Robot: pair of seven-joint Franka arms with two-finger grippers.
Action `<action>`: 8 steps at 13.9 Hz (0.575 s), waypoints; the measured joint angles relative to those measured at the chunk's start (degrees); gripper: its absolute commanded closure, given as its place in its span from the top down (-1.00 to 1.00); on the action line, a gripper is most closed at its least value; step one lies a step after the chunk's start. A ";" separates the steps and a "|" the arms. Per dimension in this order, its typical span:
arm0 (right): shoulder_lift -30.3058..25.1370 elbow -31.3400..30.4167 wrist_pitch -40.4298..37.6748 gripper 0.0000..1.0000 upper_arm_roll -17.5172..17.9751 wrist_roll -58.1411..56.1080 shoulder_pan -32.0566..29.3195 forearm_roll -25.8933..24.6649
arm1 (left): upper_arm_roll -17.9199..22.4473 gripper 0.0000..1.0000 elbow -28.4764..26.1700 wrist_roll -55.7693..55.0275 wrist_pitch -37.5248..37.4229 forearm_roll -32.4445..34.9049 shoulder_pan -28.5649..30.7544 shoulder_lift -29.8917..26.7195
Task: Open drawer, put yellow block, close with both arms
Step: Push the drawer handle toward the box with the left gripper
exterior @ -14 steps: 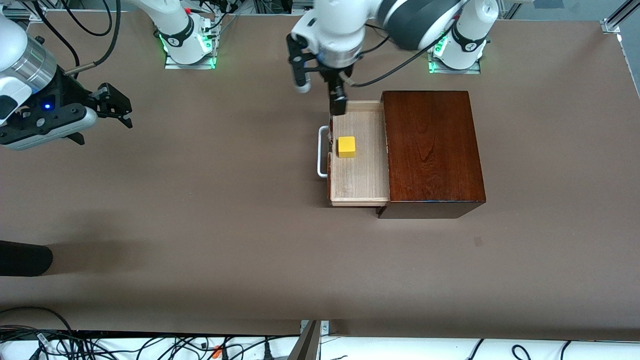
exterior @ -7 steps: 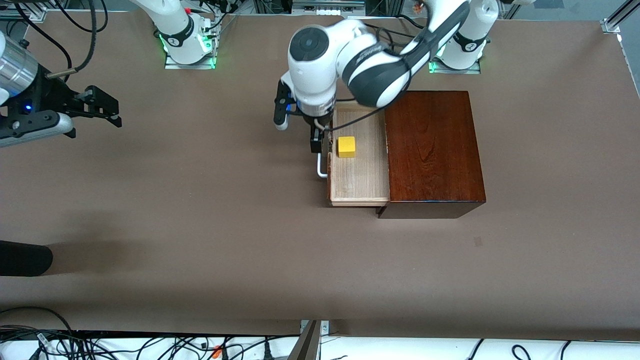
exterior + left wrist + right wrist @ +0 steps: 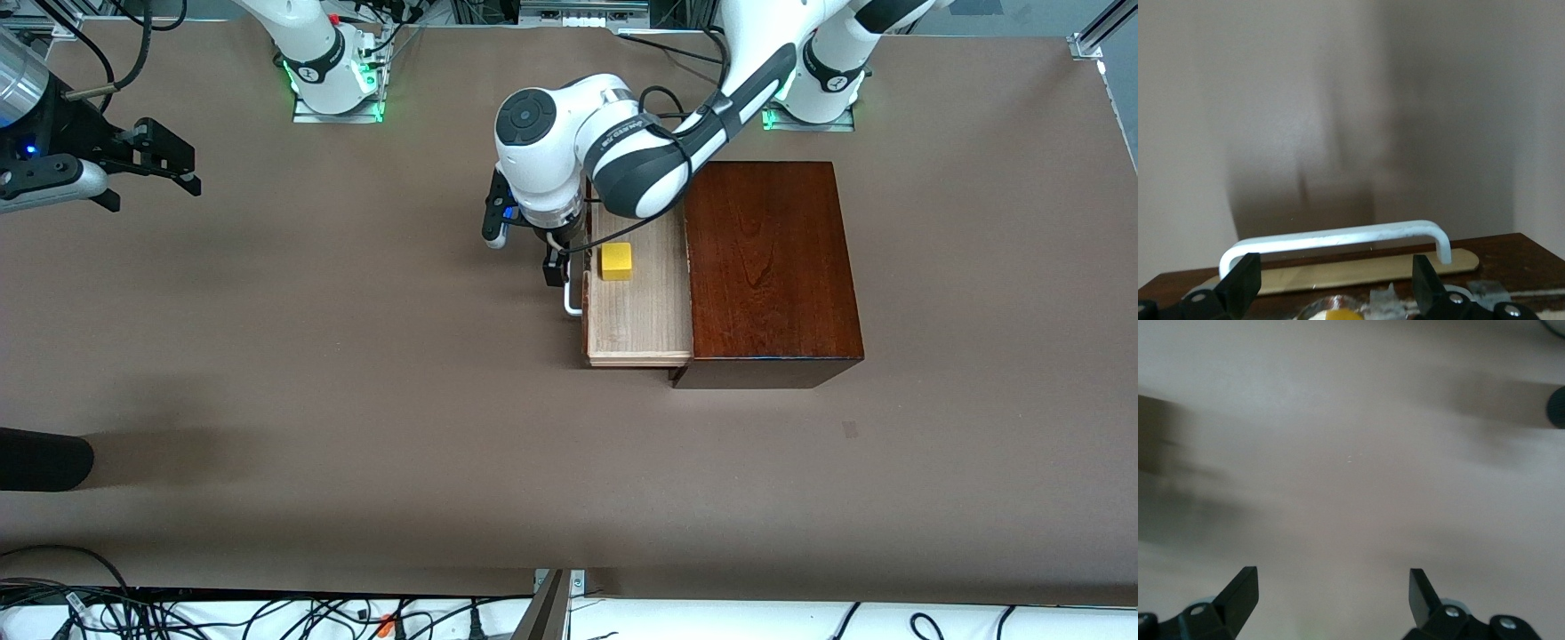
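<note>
While pulled out of the glossy dark-wood box (image 3: 769, 267), drawer (image 3: 640, 302) shows a pale, straight-grained wood floor with block (image 3: 616, 261), a small bright yellow cube, resting on it close to the reddish-brown front. White U-shaped bar handle (image 3: 1338, 239) fixed over a tan plate on that front. Left gripper (image 3: 558, 265) poised just over the handle, fingers (image 3: 1241, 287) spread wide, empty. Right gripper (image 3: 169, 160) over bare matte brown surface (image 3: 356, 400) well apart from the box, fingers wide, holding nothing. No legible writing.
</note>
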 measured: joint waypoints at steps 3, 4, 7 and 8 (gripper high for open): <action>0.13 -0.62 0.87 1.00 0.47 0.27 0.09 -0.38 | 0.39 1.00 -0.01 0.00 -0.01 0.35 -0.62 0.85; 0.21 -0.75 1.55 1.00 0.46 0.28 0.08 -0.38 | 0.44 1.00 -0.05 -0.11 -0.05 0.35 -0.63 1.03; 0.26 -0.73 2.14 1.00 0.46 0.29 0.08 -0.44 | 0.50 1.00 -0.68 -2.24 -0.17 0.64 -0.73 1.39; 0.25 -0.66 2.26 1.00 0.46 0.29 0.07 -0.63 | 0.49 1.00 -0.83 -2.65 -0.17 1.45 -0.88 1.47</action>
